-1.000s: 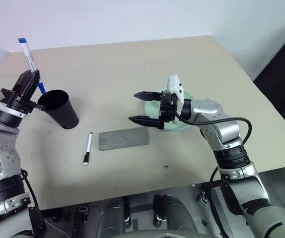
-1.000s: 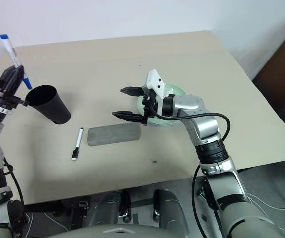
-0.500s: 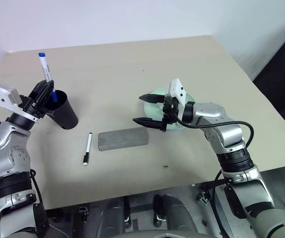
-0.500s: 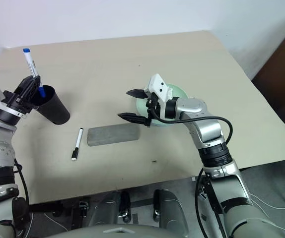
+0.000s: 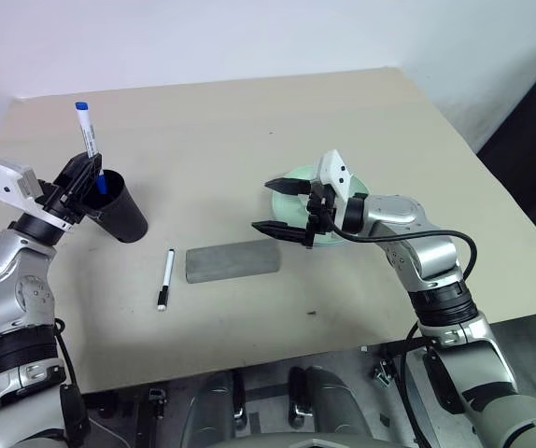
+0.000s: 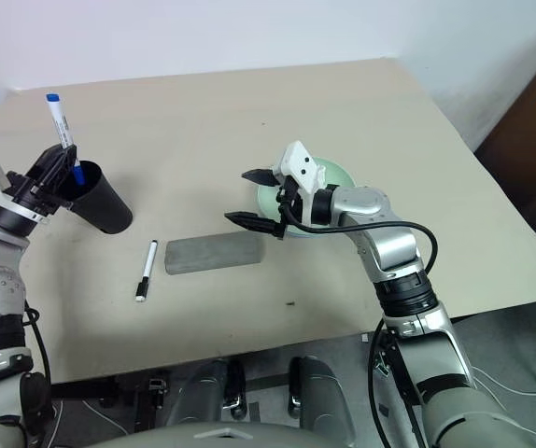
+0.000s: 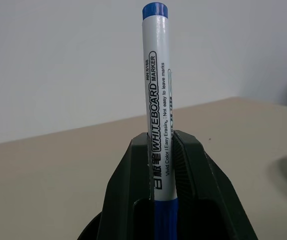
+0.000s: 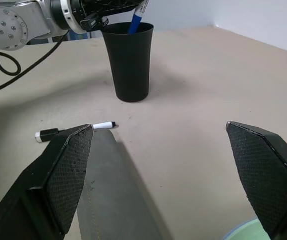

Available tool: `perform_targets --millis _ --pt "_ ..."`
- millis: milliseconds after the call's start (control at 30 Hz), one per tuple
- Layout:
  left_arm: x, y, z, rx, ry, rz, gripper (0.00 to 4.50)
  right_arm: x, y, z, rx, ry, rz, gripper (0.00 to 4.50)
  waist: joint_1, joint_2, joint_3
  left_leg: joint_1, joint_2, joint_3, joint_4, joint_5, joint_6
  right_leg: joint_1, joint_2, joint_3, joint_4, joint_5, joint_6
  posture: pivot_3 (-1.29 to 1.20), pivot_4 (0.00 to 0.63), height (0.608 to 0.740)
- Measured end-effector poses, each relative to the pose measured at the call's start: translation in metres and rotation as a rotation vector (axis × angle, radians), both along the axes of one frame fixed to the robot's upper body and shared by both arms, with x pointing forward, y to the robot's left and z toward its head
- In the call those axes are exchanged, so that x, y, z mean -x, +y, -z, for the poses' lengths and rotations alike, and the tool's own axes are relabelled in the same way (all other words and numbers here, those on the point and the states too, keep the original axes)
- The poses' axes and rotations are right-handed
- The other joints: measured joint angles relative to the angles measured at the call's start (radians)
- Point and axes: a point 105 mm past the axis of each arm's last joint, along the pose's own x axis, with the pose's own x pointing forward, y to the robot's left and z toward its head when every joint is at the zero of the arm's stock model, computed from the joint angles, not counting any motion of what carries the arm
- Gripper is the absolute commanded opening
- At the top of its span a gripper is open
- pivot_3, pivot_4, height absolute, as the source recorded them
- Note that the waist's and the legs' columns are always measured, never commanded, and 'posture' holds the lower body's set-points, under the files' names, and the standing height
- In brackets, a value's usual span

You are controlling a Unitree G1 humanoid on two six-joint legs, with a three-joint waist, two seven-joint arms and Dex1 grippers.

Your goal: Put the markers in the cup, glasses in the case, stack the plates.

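One marker (image 5: 88,142) was pinched tight in left gripper (image 5: 81,175), capped tip just inside cup (image 5: 119,207) rim. Best released only once centred over cup, kept upright. Right gripper (image 5: 280,207) gaped wide, empty, well apart from cup.

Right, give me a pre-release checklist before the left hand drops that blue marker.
1. Left hand shut on the blue-capped marker: ok.
2. Marker's capped lower end inside the rim of the cup: ok.
3. Cup upright on the table: ok.
4. Marker upright enough to slide in: cannot tell; it leans slightly.
5. Right hand open and apart from the cup: ok.
6. Black-capped marker in the cup: not ok; it lies on the table beside the case.
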Motion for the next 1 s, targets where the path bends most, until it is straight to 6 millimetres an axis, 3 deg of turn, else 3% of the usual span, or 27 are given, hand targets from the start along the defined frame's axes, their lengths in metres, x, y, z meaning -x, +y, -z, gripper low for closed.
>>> perform_targets --millis 700,1000 --pt "0.006 -0.005 -0.009 0.049 -0.038 0.031 0.25 0.002 0.004 0.004 0.024 -0.009 -0.011 4.48 0.000 0.000 0.000 0.000 0.000 0.000 0.000 0.000 0.000 0.000 0.000 0.000 0.000 0.000 0.000 0.00 0.150 0.740" --pt "0.010 0.001 0.006 0.049 0.011 -0.001 0.25 0.001 0.003 0.005 0.030 -0.012 -0.006 4.48 0.000 0.000 0.000 0.000 0.000 0.000 0.000 0.000 0.000 0.000 0.000 0.000 0.000 0.000 0.000 0.00 0.150 0.740"
